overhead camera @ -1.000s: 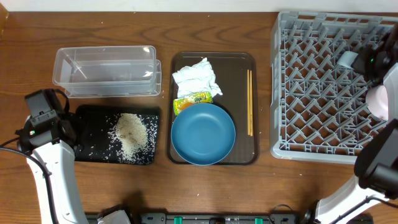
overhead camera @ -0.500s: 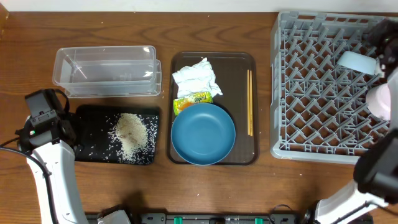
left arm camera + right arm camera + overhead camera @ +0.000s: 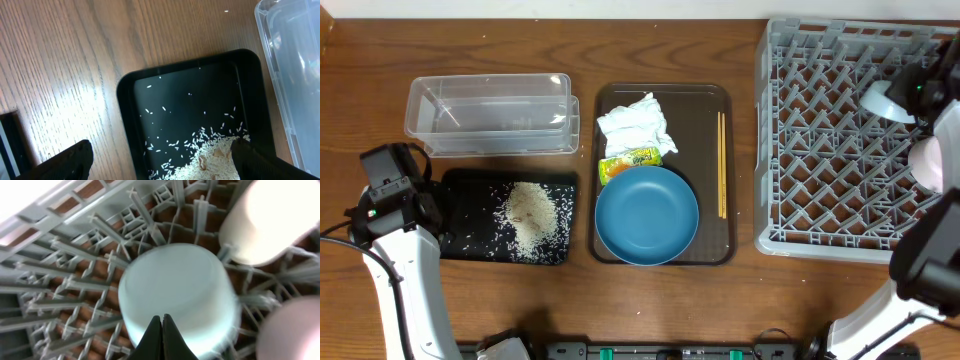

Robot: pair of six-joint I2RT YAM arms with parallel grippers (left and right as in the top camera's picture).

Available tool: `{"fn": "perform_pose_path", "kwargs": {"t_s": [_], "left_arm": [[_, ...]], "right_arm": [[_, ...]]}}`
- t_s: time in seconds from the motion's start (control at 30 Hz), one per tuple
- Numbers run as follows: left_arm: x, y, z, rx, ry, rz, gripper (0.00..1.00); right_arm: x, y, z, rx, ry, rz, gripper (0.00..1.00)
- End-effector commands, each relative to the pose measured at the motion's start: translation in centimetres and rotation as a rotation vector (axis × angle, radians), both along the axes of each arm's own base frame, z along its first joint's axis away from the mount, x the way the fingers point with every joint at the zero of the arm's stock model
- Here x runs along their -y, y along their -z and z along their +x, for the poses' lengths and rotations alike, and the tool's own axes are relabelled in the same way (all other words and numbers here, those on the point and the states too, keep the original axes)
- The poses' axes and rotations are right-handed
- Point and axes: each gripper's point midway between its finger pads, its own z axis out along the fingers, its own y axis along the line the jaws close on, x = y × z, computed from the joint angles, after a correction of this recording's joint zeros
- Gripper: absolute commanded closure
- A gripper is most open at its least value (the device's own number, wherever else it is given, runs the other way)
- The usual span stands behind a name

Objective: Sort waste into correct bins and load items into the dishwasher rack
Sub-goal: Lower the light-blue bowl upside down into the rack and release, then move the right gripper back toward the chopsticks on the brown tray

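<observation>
My left gripper (image 3: 162, 161) is open and hangs over the left part of the black tray (image 3: 125, 100), with loose rice (image 3: 210, 155) below it. Beside the tray stands the clear tub (image 3: 490, 115). On the brown serving tray (image 3: 710, 100) lie the crumpled tissue (image 3: 635, 125), the snack wrapper (image 3: 630, 160), the dark-blue bowl (image 3: 647, 215) and the chopsticks (image 3: 722, 178). My right gripper (image 3: 162, 325) is shut, its tips over the upturned light-blue bowl (image 3: 175, 292) in the grey rack (image 3: 820, 150). Nothing shows between its tips. A pale pink bowl (image 3: 927, 165) and a white rounded item (image 3: 272, 220) sit close by.
The left arm (image 3: 390, 195) stands at the table's left edge beside the black tray. The right arm (image 3: 930, 270) reaches up along the rack's right side. Bare wood lies between the serving tray and the rack.
The light-blue bowl stayed in about the same place in the rack while the right gripper moved away, then back. The left arm has not moved.
</observation>
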Motion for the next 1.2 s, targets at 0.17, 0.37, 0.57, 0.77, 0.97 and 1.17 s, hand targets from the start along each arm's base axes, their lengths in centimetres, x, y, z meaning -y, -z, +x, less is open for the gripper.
{"fn": "perform_pose_path", "kwargs": {"t_s": [0.17,0.37,0.57,0.77,0.97,1.17], "left_arm": [[-0.4,-0.6,0.2,0.018,-0.016,0.011,0.09],[-0.4,-0.6,0.2,0.018,-0.016,0.011,0.09],[-0.4,-0.6,0.2,0.018,-0.016,0.011,0.09],[-0.4,-0.6,0.2,0.018,-0.016,0.011,0.09],[-0.4,-0.6,0.2,0.018,-0.016,0.011,0.09],[-0.4,-0.6,0.2,0.018,-0.016,0.011,0.09]], "right_arm": [[-0.8,-9.4,-3.0,0.147,0.044,-0.025,0.99],[0.1,-9.4,-0.5,0.216,0.043,-0.057,0.99],[0.8,-4.4,4.0,0.235,0.032,-0.041,0.91],[0.6,2.2,4.2,0.103,0.033,0.013,0.98],[0.0,3.1,2.5,0.024,0.036,0.042,0.99],[-0.9,0.4,0.2,-0.003,0.036,0.053,0.99]]}}
